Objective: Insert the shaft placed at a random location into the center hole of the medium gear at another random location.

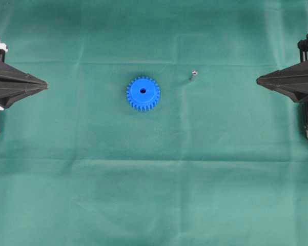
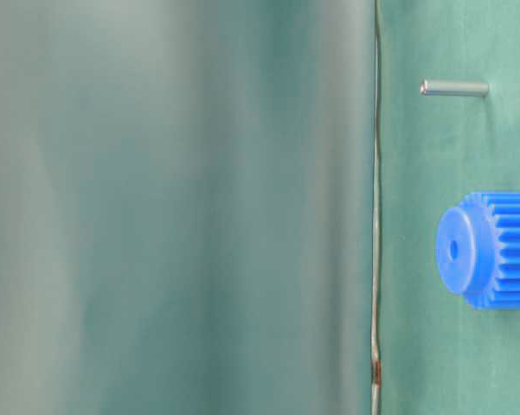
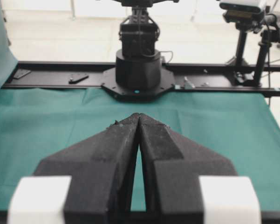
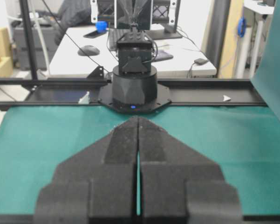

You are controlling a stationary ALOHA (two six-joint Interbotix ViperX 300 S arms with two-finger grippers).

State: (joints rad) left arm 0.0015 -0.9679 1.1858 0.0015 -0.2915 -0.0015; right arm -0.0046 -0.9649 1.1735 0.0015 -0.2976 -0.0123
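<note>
The medium gear (image 1: 143,93), bright blue and toothed, lies flat near the middle of the green cloth, its dark center hole (image 1: 143,91) facing up. The shaft (image 1: 192,75), a tiny silvery pin, stands on the cloth to the gear's right, apart from it. In the table-level view the shaft (image 2: 454,87) and the gear (image 2: 489,249) appear rotated at the right edge. My left gripper (image 1: 45,84) is shut and empty at the left edge. My right gripper (image 1: 258,80) is shut and empty at the right edge. Both wrist views show fingertips meeting, the left gripper (image 3: 138,115) and the right gripper (image 4: 138,118), holding nothing.
Green cloth (image 1: 154,195) covers the whole table. The opposite arm's base (image 3: 138,70) stands beyond the cloth's far edge on a black rail. A blurred green fold (image 2: 173,207) fills the left of the table-level view.
</note>
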